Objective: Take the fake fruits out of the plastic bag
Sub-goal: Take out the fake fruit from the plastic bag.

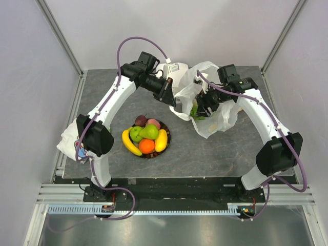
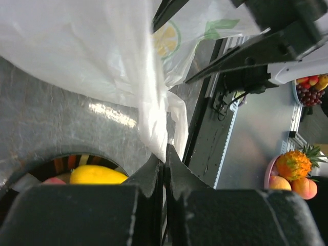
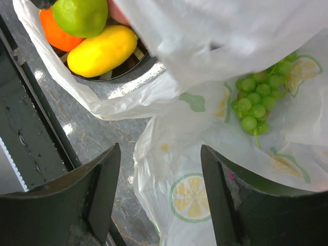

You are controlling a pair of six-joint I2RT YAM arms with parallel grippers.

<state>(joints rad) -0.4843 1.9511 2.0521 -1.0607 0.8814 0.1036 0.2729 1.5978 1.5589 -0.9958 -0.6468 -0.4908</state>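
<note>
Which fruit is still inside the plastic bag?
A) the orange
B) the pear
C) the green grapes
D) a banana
C: the green grapes lie inside the plastic bag, seen through its opening in the right wrist view, while the orange, the banana and the pear already sit on the plate.

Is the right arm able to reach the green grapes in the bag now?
Probably yes. The right gripper is open above the plastic bag, the green grapes look uncovered in its mouth, and the left gripper pinches one edge aside.
</note>
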